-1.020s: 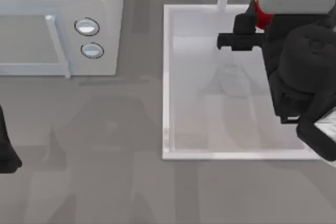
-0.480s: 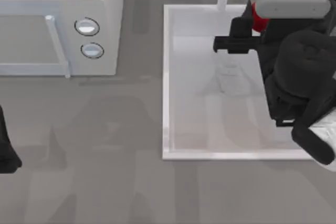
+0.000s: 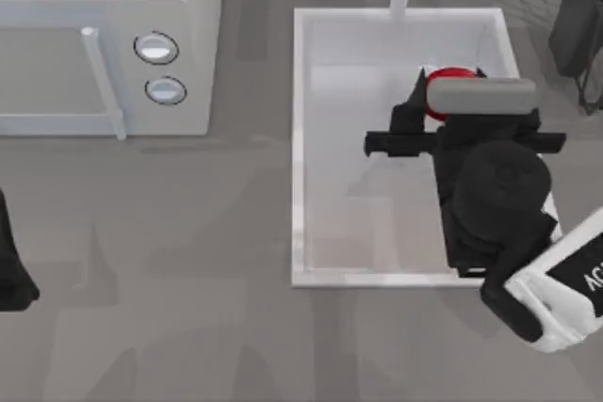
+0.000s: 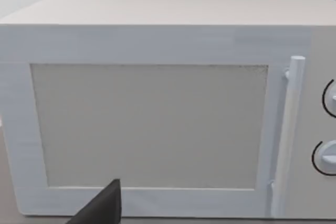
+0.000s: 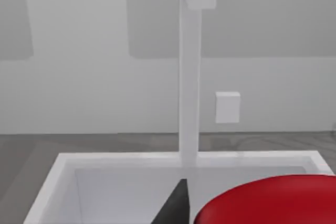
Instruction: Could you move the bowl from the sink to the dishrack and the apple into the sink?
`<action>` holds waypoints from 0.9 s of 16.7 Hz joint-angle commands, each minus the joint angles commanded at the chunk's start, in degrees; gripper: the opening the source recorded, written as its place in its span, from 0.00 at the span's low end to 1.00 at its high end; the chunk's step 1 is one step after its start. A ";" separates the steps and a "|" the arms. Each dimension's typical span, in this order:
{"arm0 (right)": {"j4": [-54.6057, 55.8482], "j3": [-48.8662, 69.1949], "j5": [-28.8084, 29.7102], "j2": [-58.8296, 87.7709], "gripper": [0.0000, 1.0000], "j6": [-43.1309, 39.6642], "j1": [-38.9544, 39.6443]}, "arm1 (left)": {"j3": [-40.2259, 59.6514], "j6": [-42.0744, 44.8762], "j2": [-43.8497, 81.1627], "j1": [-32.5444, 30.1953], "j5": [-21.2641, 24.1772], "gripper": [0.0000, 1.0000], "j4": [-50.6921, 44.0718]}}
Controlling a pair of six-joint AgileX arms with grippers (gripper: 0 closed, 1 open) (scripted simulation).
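The right arm hides most of the apple (image 3: 450, 75) over the sink (image 3: 300, 138). I cannot tell the right pincer's (image 3: 424, 105) grip. The microwave (image 3: 104, 44) stands left. The left arm waits far left.

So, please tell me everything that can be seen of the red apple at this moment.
The apple is bright red, smooth and rounded. In the top view a curved red sliver of it shows over the sink, toward the basin's back and right side, mostly covered by the right arm's grey wrist part. In the right wrist view it is a broad red dome close to the camera, beside a dark finger, with the white faucet post behind. Whether it rests on the basin floor cannot be told.
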 joint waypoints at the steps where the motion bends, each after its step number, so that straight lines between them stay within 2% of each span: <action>1: 3.46 -0.53 0.01 2.76 0.00 -0.03 -0.05 | 0.00 0.00 0.00 0.00 0.00 1.00 0.00; 5: 13.30 -2.32 -0.12 10.99 0.00 -0.18 -0.26 | 0.00 0.00 0.00 0.00 0.00 1.00 0.00; 11: 14.81 -2.67 -0.17 12.43 0.00 -0.21 -0.30 | 0.00 0.00 0.00 0.00 0.00 1.00 0.00; 15: 14.81 -2.67 -0.17 12.43 0.30 -0.21 -0.30 | 0.00 0.00 0.00 0.00 0.00 1.00 0.00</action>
